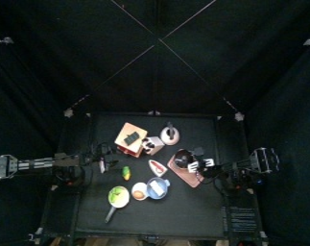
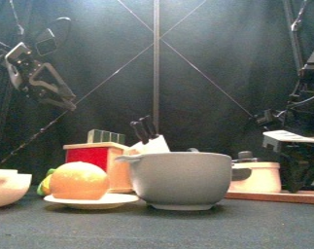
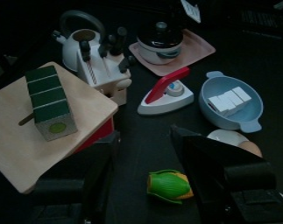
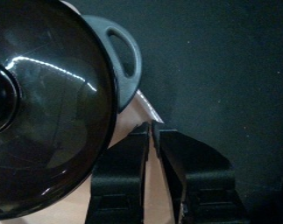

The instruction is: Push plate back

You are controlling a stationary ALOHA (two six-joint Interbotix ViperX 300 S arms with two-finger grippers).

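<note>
The pale pink plate (image 1: pixel 193 179) lies at the table's right side with a black lidded pot (image 1: pixel 184 160) on it. It also shows in the left wrist view (image 3: pixel 200 42), in the front view (image 2: pixel 269 197) and in the right wrist view (image 4: pixel 141 112). My right gripper (image 4: pixel 155 131) is partly open, with its tips on the plate's surface right beside the pot (image 4: pixel 44 96) and its handle (image 4: pixel 123 52). My left gripper (image 3: pixel 155 153) is open and empty, held above the table's left side (image 1: pixel 104 165) and raised high in the front view (image 2: pixel 36 68).
A wooden board (image 3: pixel 38 122) with a green box (image 3: pixel 47 103), a knife block (image 3: pixel 109 54) and a kettle (image 3: pixel 75 31) stand towards the back. A red-and-white iron (image 3: pixel 165 92), a blue dish (image 3: pixel 231 101) and a yellow-green fruit (image 3: pixel 169 185) lie in front.
</note>
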